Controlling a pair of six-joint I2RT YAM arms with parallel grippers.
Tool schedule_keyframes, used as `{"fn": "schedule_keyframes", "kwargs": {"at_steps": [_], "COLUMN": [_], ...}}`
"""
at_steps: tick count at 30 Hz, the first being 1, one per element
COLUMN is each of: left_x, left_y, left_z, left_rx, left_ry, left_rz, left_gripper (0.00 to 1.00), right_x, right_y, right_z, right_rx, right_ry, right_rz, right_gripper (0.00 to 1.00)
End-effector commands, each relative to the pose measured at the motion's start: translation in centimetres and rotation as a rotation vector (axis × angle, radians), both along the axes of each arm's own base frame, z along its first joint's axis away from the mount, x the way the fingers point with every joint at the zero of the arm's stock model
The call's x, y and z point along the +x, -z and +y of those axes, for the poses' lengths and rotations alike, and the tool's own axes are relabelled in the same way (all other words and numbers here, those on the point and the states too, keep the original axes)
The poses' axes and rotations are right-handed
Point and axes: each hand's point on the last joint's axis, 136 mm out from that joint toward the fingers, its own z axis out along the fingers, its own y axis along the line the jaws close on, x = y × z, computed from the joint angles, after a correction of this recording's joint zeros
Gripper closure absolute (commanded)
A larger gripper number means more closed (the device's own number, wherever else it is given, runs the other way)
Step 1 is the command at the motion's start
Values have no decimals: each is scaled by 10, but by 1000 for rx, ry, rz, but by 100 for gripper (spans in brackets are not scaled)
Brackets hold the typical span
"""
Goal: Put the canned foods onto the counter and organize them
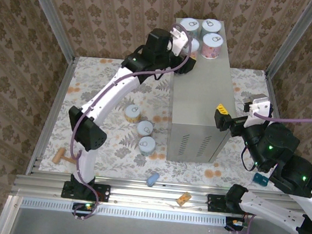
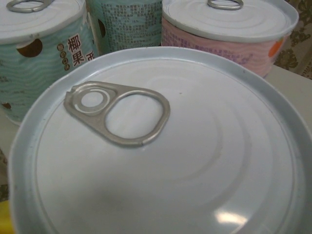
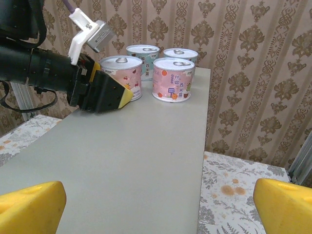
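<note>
Left fingers clench pink tin at far end of bench, right fingers hang released; tin judged rigid, slick, fairly heavy: grip mid-wall.

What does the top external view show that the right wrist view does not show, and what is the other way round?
Top external, not right wrist: three cans on the floral floor beside the counter, a blue lump and a tan block near the front rail. Right wrist, not top external: the fruit pictures and print on the cans' side labels. Both: four cans at the counter's far end, the left gripper closed around one pink can, the right gripper open.
</note>
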Motion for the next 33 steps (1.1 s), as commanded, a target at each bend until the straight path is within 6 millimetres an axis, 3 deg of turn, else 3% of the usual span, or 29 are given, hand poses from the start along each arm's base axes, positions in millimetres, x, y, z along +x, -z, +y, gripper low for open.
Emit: {"fn": "schedule_keyframes", "kwargs": {"at_steps": [1,22,33], "left_x": [4,22,21], "left_y": [0,18,19], "left_z": [1,-9,-7], "left_rx": [8,10,15], "left_ry": [11,20,14], "left_rz": [13,55,63], "left_gripper": [25,24,21], "right_x": [-1,-2,-3], "right_y": [-2,0,-1], "right_z": [-7,-11,-11], "right_rx": [18,15,20], "right_ry": [31,40,37], "right_rz": [-10,-8,-10], "right_gripper": [0,0,0]}}
